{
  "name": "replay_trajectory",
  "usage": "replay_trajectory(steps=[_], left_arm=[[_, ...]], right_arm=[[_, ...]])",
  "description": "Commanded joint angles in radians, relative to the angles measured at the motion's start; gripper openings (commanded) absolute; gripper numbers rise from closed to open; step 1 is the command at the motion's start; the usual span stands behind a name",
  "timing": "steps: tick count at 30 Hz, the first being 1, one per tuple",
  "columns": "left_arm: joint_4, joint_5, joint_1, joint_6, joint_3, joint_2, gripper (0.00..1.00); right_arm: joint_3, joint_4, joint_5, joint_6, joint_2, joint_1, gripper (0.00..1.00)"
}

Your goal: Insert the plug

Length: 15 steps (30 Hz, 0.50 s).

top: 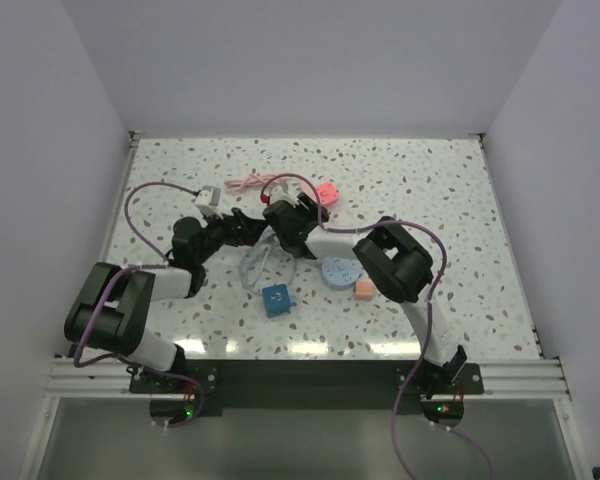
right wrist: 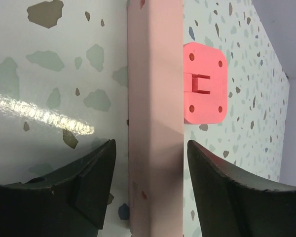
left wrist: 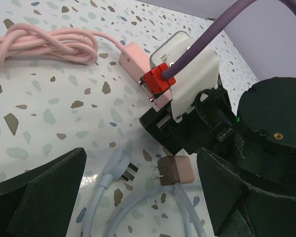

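A pale pink power strip (right wrist: 155,123) lies on the speckled table, its pink cable (left wrist: 39,44) coiled to the left. My right gripper (right wrist: 150,182) straddles the strip, open, with a gap on each side. A light-blue plug (left wrist: 119,170) on a light-blue cord (top: 255,268) lies on the table beside a small pink two-pin plug (left wrist: 175,170). Both rest beyond and below the wide-open fingers of my left gripper (left wrist: 143,197), untouched. In the top view the left gripper (top: 248,228) sits just left of the right gripper (top: 285,205).
A bright pink block (right wrist: 204,84) sits against the strip's right side. Nearer the arm bases lie a blue cube (top: 275,300), a light-blue disc (top: 340,272) and an orange cube (top: 363,290). The right wrist (left wrist: 187,128) crowds the left gripper's front.
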State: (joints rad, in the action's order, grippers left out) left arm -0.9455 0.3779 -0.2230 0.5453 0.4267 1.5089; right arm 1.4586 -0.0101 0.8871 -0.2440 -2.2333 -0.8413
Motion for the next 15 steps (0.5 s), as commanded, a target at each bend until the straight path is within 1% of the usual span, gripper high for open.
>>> replay_trajectory(steps=[1, 4, 7, 10, 13, 15], left_arm=[[0.013, -0.023, -0.003, -0.041, -0.009, -0.041, 1.00], [0.031, -0.040, -0.004, -0.047, -0.011, -0.052, 1.00], [0.036, -0.045, -0.004, -0.048, -0.013, -0.058, 1.00], [0.045, -0.056, -0.010, -0.053, -0.008, -0.062, 1.00], [0.073, -0.079, -0.019, -0.065, 0.003, -0.067, 1.00], [0.080, -0.089, -0.024, -0.073, 0.006, -0.073, 1.00]], right_arm=[[0.017, 0.074, -0.095, 0.081, 0.030, -0.005, 0.66], [0.003, 0.071, -0.141, 0.106, 0.043, -0.007, 0.69], [-0.004, 0.088, -0.186, 0.147, 0.057, -0.005, 0.70], [-0.053, 0.078, -0.235, 0.193, 0.110, 0.001, 0.70], [-0.127, 0.058, -0.298, 0.264, 0.198, 0.031, 0.71], [-0.194, 0.024, -0.371, 0.290, 0.272, 0.053, 0.72]])
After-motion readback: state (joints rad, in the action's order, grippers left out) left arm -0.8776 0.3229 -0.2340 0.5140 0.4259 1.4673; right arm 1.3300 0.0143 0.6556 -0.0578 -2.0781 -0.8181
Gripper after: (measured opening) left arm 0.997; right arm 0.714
